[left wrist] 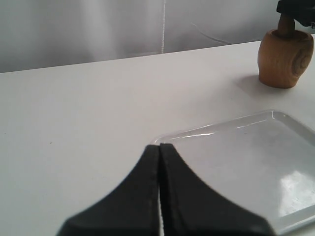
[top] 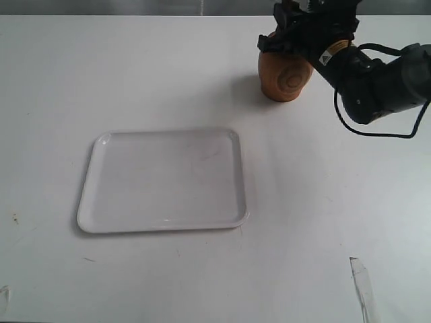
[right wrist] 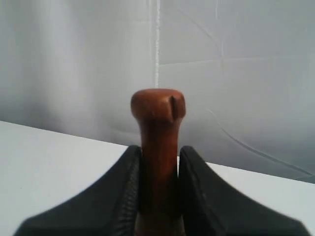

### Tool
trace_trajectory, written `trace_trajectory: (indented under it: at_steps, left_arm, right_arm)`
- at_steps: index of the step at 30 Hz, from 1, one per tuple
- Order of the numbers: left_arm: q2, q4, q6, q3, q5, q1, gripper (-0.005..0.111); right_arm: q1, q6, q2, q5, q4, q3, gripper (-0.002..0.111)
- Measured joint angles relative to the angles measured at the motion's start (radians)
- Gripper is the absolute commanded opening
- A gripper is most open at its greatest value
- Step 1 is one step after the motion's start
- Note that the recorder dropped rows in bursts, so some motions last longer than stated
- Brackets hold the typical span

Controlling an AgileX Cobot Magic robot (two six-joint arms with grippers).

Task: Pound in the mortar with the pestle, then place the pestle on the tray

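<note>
You will find the right tool [right wrist: 159, 152] clamping the pestle [right wrist: 158, 105], upright in the mortar [top: 286, 77] at upper right. Your left tool [left wrist: 159, 147] is closed near the tray [top: 91, 188].

A plain white desk [top: 323, 222] spreads under even light. Beyond its far edge hangs a creased pale grey backdrop [left wrist: 74, 29] with one bright vertical seam [left wrist: 163, 24].

mortar [top: 284, 77]: light brown, concentric-ring mark | pestle [right wrist: 158, 147]: dark reddish-brown | tray [top: 101, 202]: white
</note>
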Motion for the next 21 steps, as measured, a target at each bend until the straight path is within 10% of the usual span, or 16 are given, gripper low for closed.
trace_trajectory:
  at_steps: [21]
  left_arm:
    - [0.000,0.000,0.000,0.000,0.000,0.000,0.000]
  right_arm:
    - [0.000,-0.089,-0.097,0.108,0.032,0.010,0.000]
